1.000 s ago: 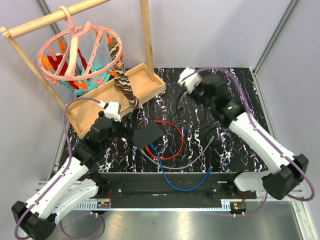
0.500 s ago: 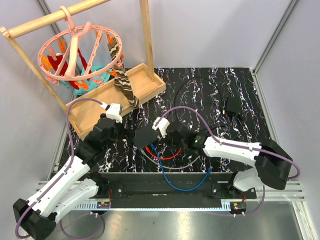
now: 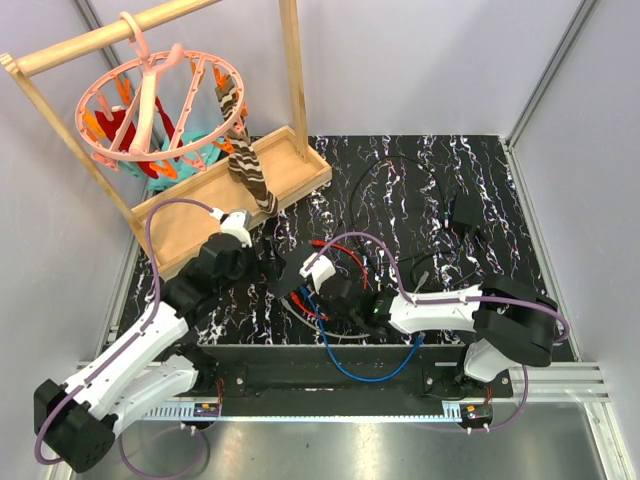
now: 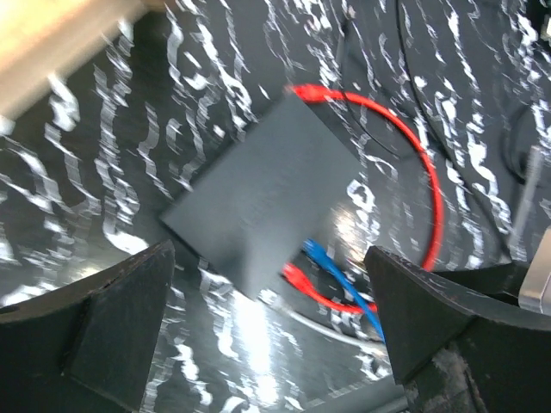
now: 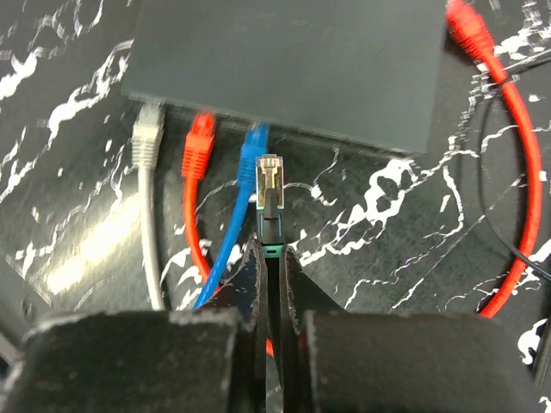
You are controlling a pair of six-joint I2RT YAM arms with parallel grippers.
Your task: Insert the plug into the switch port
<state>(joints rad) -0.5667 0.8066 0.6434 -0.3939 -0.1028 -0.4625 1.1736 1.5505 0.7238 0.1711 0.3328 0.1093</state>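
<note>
Right gripper (image 5: pixel 269 258) clenched on black-booted clear-tipped plug (image 5: pixel 269 182). Plug tip sits just at 6 o'clock of flat matte black switch box (image 5: pixel 293 60), on its port side, at 3 o'clock of blue cable connector (image 5: pixel 252 148). Left gripper (image 4: pixel 269 284) released, above box.

Robot lab cell: grey panel walls (image 3: pixel 420 60), aluminium rail (image 3: pixel 600 373) at front, wooden rack (image 3: pixel 293 80) (peg hanger (image 3: pixel 147 100) on it)

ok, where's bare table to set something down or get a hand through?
Best: the strip of table between the adapter block and the right edge. Smaller gap between the wooden tray and the black cord loop. Crowded along the switch's port side: grey plug, red plug, blue plug, plus the right tool holding the plug.
</note>
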